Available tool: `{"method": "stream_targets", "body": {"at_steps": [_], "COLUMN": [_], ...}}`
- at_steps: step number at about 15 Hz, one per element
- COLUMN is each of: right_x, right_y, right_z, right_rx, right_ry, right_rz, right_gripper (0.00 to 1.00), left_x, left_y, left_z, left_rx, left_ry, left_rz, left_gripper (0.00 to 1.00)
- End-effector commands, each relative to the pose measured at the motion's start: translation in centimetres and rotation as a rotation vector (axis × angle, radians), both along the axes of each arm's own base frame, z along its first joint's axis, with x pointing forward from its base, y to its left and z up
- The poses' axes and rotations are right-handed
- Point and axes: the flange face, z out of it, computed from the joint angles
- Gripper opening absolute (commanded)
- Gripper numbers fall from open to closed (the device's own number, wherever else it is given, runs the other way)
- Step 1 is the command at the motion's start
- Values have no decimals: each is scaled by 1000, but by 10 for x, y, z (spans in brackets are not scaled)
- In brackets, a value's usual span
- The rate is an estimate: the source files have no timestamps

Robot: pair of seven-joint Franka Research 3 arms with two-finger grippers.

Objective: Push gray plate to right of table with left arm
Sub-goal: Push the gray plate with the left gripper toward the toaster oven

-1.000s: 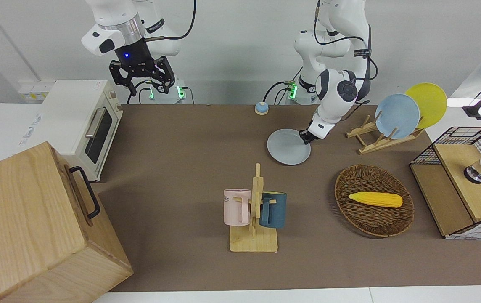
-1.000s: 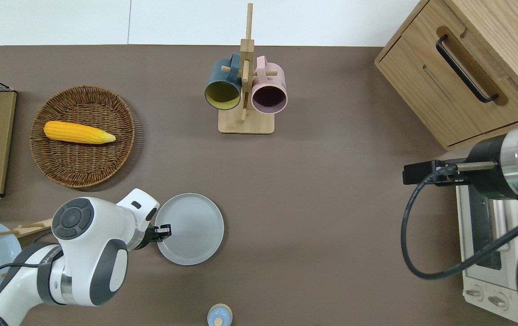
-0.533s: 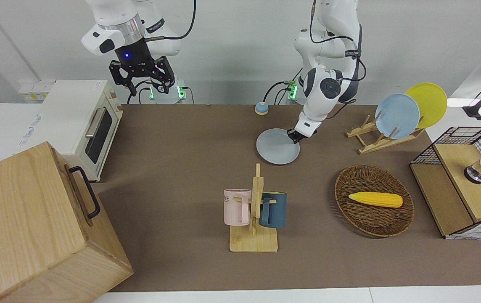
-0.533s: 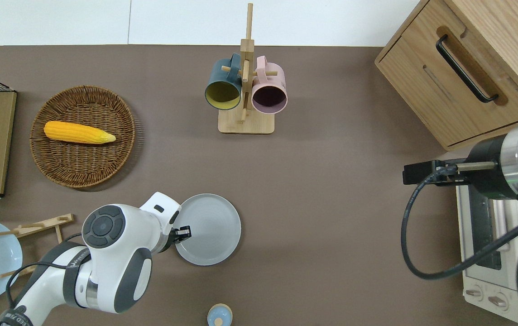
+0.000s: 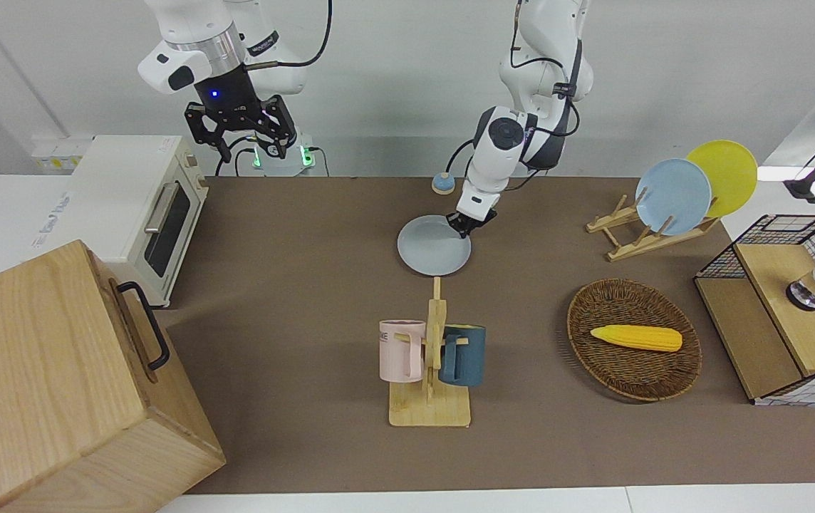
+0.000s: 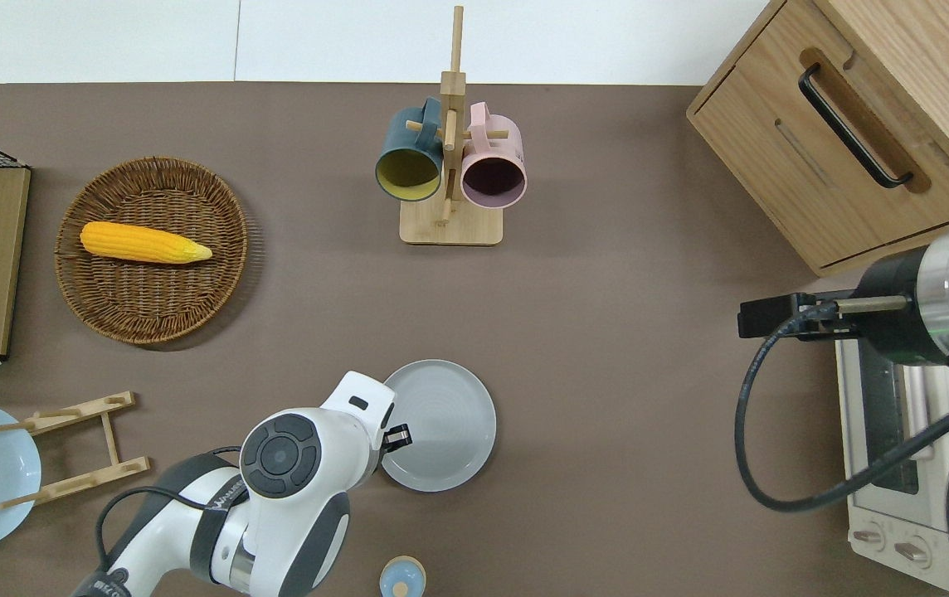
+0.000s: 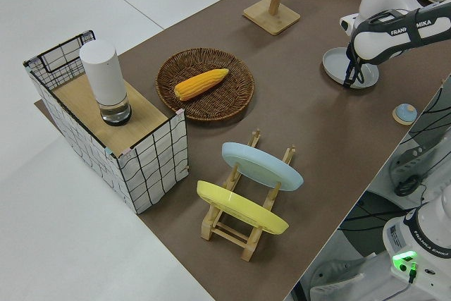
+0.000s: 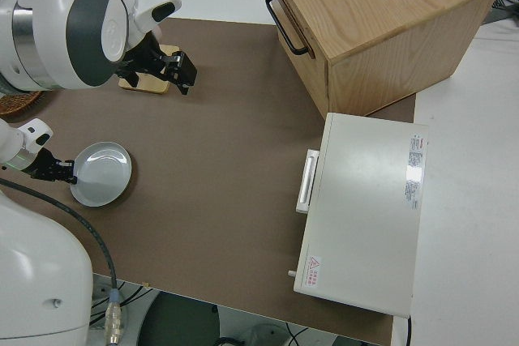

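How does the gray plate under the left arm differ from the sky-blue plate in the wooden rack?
The gray plate lies flat on the table; the sky-blue plate stands tilted on edge in the wooden rack. The gray one is paler and duller, the other clearly bluer. The left hand is at the gray plate's rim; nothing touches the sky-blue plate but the rack. Both are round and shallow.

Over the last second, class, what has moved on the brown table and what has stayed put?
The left arm's claw, set at the rim of the round pale gray plate, has slid the plate along the table toward the right arm's end. Nothing was grasped or released. The mug stand, the wicker basket with corn and the parked right arm stayed put.
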Motion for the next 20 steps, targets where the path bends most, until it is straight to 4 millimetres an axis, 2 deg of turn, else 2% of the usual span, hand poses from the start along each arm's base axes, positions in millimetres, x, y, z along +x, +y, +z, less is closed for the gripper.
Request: {"method": "stream_targets", "body": {"at_steps": [1,14,20], "right_x": [1,1,1], "right_y": [0,0,0], "right_z": [3,3,3], "right_rx": [18,18,18], "right_ry": [0,0,0], "right_rz": [-2,-2,-2], "right_gripper": [996,996,996], "left_x": [-1,-4,-10], "left_y": [-19,-86,-102], "left_z": [-9,-17,-20], "left_rx": [-7,-63,-74], "left_ry": [0,-18,-23], "left_rz": [28,35,27], "left_gripper": [0,0,0]}}
